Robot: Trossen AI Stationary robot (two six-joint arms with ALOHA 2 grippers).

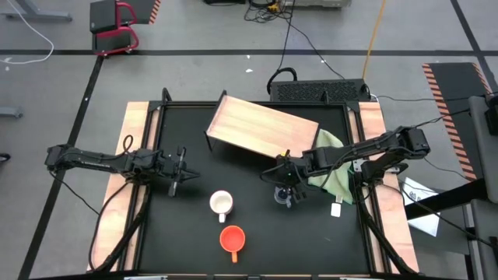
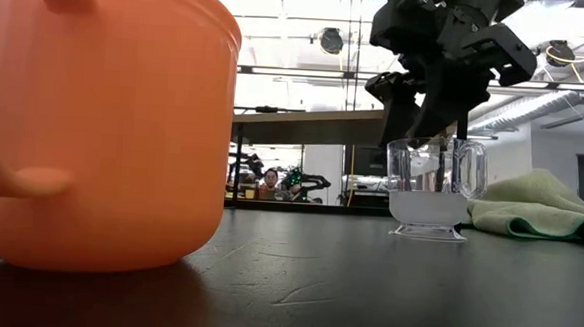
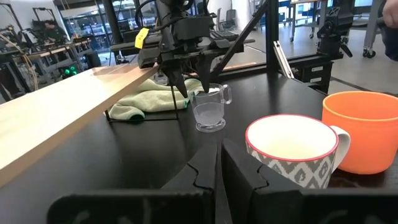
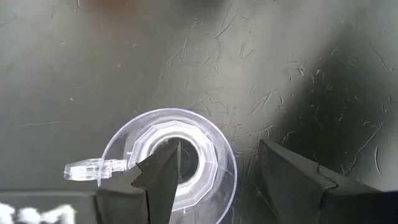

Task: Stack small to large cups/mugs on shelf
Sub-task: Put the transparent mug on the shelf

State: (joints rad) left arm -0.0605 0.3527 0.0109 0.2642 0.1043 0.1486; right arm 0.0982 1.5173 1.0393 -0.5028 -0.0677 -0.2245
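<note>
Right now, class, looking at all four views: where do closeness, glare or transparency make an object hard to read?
Low view: the orange-red mug looms huge and soft, bright windows behind it. Right wrist view: the clear cup shows mainly as rim glints on the black table. Left wrist view: the white patterned mug is sharp.

Clear cup [image 1: 282, 194] upright on the table, just off the shelf's front edge, handle [image 4: 87, 170] sticking out sideways. White patterned mug [image 1: 222, 203] upright mid-table, empty. Orange mug [image 1: 232, 238] upright just beside it, nearer the front edge. Shelf [image 1: 261, 128] is a light wood board on thin black legs, sits skewed at the back, nothing on it.
</note>
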